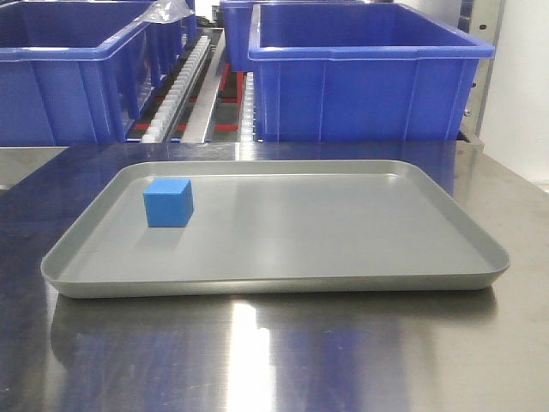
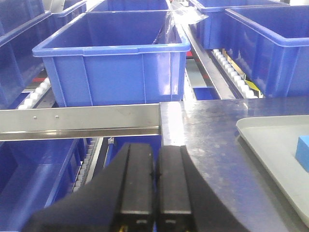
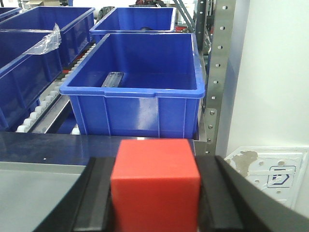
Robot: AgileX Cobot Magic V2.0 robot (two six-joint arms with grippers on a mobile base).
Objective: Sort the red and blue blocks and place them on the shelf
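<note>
The red block (image 3: pixel 154 186) sat pinched between the fingers of the right hand (image 3: pixel 155 208); the left hand (image 2: pixel 157 162) was pressed together and empty, over the counter (image 1: pixel 257 360); the blue block (image 1: pixel 168 202) stood on the grey tray (image 1: pixel 283 283), near its left rim; beyond, blue bins (image 1: pixel 369 77) rested on the shelf (image 2: pixel 77 121).

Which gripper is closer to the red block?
Right. The right gripper is clamped on the red block, a finger each side. The left gripper is shut and empty, pointing at a blue bin, with the red block nowhere in its view.
</note>
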